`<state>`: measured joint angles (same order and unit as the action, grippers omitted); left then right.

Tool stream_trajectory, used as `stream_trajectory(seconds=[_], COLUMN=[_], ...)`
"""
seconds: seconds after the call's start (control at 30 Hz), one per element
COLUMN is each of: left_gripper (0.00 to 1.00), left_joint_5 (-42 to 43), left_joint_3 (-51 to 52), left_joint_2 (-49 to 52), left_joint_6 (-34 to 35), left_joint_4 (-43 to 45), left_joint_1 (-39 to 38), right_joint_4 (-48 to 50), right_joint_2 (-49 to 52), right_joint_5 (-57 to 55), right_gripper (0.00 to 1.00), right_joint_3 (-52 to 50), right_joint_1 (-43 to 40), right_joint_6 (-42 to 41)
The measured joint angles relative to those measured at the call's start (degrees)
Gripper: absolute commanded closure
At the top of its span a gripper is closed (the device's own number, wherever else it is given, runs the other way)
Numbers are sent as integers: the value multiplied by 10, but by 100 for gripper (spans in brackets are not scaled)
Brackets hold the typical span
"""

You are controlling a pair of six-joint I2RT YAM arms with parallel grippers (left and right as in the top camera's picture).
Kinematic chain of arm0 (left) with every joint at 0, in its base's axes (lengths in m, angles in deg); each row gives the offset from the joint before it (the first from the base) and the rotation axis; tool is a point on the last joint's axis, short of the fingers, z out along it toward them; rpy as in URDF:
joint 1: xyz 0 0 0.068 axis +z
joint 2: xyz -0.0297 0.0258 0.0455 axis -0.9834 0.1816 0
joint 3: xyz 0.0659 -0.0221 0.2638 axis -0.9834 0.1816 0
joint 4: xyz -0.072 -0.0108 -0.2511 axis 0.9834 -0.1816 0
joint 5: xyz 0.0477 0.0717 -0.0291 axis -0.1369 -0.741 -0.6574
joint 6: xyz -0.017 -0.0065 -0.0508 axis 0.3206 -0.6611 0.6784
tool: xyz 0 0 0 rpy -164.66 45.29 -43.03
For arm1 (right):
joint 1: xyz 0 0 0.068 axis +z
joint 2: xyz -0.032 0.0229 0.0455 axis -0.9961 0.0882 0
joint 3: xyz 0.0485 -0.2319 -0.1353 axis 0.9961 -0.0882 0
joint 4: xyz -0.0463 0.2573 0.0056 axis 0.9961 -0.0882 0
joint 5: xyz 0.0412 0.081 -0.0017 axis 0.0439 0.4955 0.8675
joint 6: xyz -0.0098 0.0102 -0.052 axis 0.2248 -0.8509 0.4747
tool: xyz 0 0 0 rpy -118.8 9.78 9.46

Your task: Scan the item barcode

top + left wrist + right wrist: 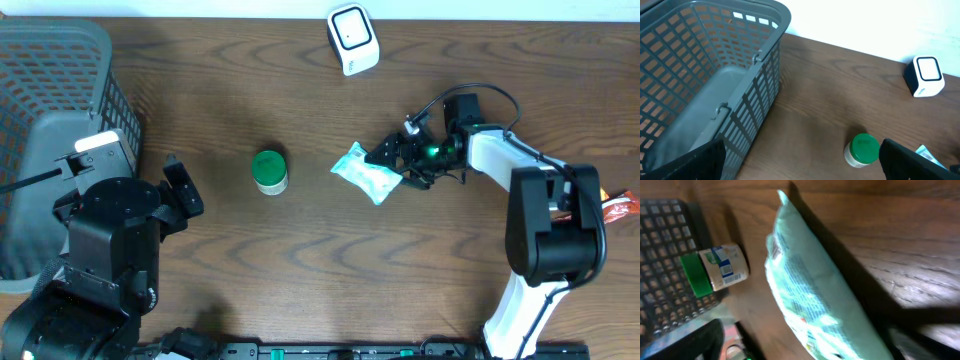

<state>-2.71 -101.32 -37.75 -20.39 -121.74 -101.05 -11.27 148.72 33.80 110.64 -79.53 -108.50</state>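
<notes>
A pale green packet point(365, 174) lies flat on the wooden table right of centre. My right gripper point(398, 166) is low at the packet's right end. In the right wrist view the packet point(810, 290) fills the space between my spread fingers, so the right gripper point(810, 342) is open astride it. A small jar with a green lid point(269, 171) stands left of the packet. The white barcode scanner point(352, 38) sits at the table's far edge. My left gripper point(185, 190) hangs open at the left, and the jar point(861, 149) stands well to its right.
A large grey basket point(100, 40) takes up the far left of the table and also appears in the left wrist view point(755, 30). A red wrapper point(615, 207) lies at the right edge behind the right arm's base.
</notes>
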Motion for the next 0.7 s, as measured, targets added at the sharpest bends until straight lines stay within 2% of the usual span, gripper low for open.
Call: stream_trajectory(seconds=[0.03,0.07,0.23,0.5,0.7], left_gripper=[2,2,2,2,2], left_joint_5=[0,0,0,0,0], left_joint_3=[0,0,0,0,0], left_joint_2=[0,0,0,0,0], left_joint_6=[0,0,0,0,0], left_joint_4=[0,0,0,0,0], left_joint_1=[0,0,0,0,0], right_joint_4=[2,3,23,52,23], right_joint_2=[8,19,48,48,17], right_joint_5=[5,11,40,52,37], right_gripper=[53,63,99,99,99], right_joint_3=[1,0,-12,-24,-40], right_joint_1=[0,0,-3,-8,-31], right_joint_6=[0,-2,4,24,102])
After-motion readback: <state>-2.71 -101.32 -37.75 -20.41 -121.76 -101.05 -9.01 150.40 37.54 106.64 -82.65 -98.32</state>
